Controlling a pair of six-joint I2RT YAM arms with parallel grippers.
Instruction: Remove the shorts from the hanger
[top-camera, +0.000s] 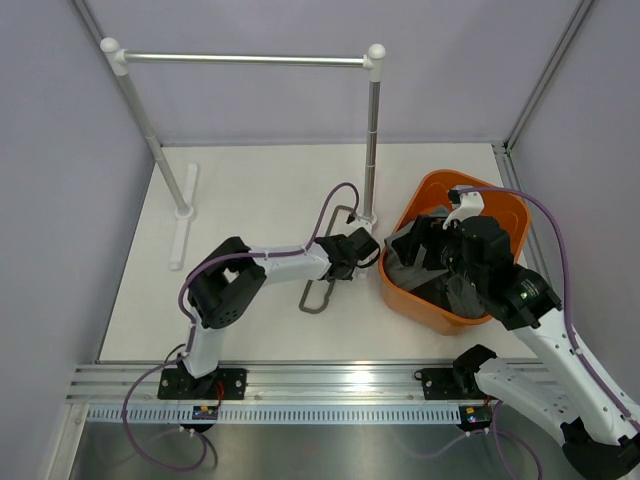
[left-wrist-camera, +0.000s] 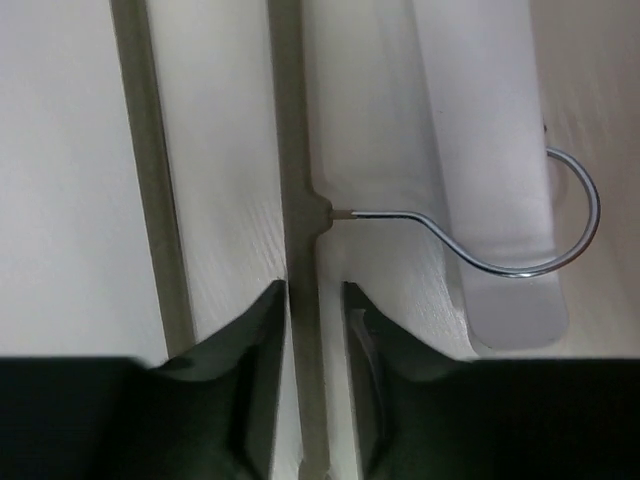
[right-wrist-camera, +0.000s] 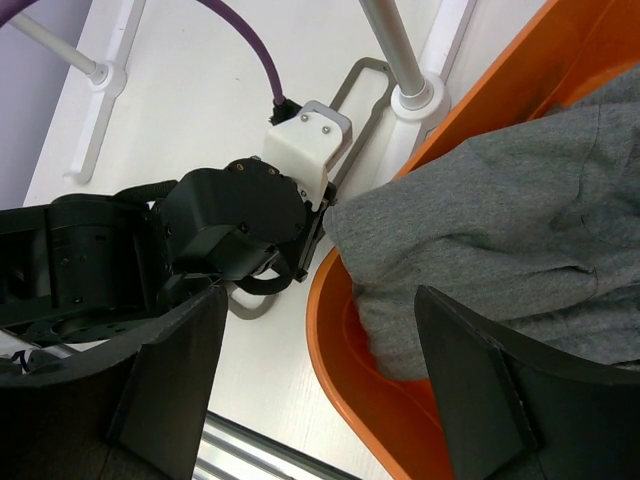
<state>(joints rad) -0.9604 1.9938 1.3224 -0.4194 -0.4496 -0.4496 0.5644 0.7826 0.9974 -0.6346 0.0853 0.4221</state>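
The hanger (top-camera: 316, 306), a thin grey wire loop, lies flat on the white table left of the orange bin (top-camera: 432, 181). My left gripper (top-camera: 350, 254) is down on it. In the left wrist view the fingers (left-wrist-camera: 255, 340) stand tight on either side of one hanger bar (left-wrist-camera: 298, 150), and the hook (left-wrist-camera: 570, 240) points right. The grey shorts (top-camera: 408, 276) lie in the bin, off the hanger. My right gripper (right-wrist-camera: 320, 300) is wide open and empty above the bin's near-left rim (right-wrist-camera: 345, 350), with the shorts (right-wrist-camera: 500, 220) below it.
A silver clothes rail (top-camera: 245, 60) with white joints stands at the back. Its right post (top-camera: 372, 140) rises just beyond the hanger, and its white foot (left-wrist-camera: 500, 150) lies under the hook. An aluminium rail (top-camera: 320, 385) runs along the table's near edge.
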